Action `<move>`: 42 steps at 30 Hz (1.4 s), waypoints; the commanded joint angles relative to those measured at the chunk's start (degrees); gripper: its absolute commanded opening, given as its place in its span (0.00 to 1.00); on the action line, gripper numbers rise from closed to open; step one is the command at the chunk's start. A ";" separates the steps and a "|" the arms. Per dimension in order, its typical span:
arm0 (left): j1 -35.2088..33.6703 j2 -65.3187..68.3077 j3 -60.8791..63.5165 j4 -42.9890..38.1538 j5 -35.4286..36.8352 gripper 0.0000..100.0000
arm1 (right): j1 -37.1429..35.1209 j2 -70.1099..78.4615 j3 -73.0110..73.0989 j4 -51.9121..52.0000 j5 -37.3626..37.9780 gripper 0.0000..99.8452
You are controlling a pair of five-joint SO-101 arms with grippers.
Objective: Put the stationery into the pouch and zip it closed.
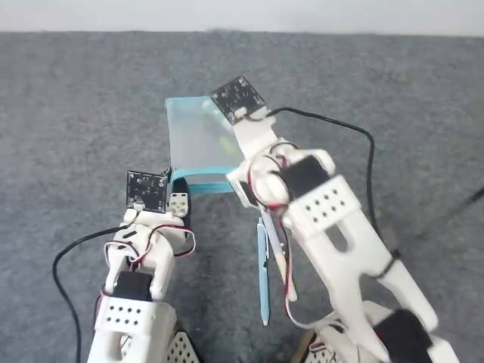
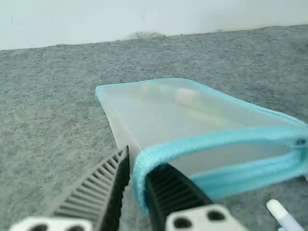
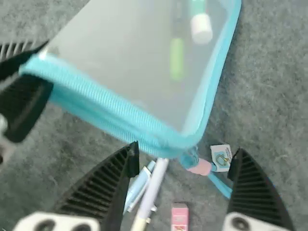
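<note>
A translucent pouch (image 1: 195, 140) with cyan zip trim lies at the table's middle, and a green pen (image 3: 177, 57) and a white item (image 3: 200, 27) show through it. My left gripper (image 2: 136, 163) is shut on the pouch's cyan edge (image 2: 140, 166) at its near left corner (image 1: 180, 181). Over the near right corner, my right gripper (image 3: 185, 153) stands open, with the pink zip pull (image 3: 198, 166) and its charm (image 3: 221, 158) between the fingers. A light blue pen (image 1: 263, 272), a cream pen (image 1: 283, 265) and a pink eraser (image 3: 179, 214) lie on the mat in front of the pouch.
Grey carpet-like mat (image 1: 91, 106) covers the table, with open room to the left, the right and behind the pouch. A black cable (image 1: 355, 132) loops right of the right arm. A pale wall (image 2: 144, 17) stands beyond the mat.
</note>
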 commanded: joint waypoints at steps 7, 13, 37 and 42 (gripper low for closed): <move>0.44 0.26 -3.03 -1.76 -0.09 0.01 | -2.51 -10.68 22.68 -17.71 31.21 0.29; 0.53 0.26 -3.03 -1.76 -0.09 0.01 | -3.21 -11.91 27.34 -22.90 35.69 0.30; 0.09 0.26 -3.03 -1.76 -0.09 0.01 | -3.21 0.84 27.78 -36.79 46.07 0.13; 0.09 0.26 -3.12 -1.76 -0.09 0.01 | -3.12 -0.48 30.59 -36.44 47.47 0.19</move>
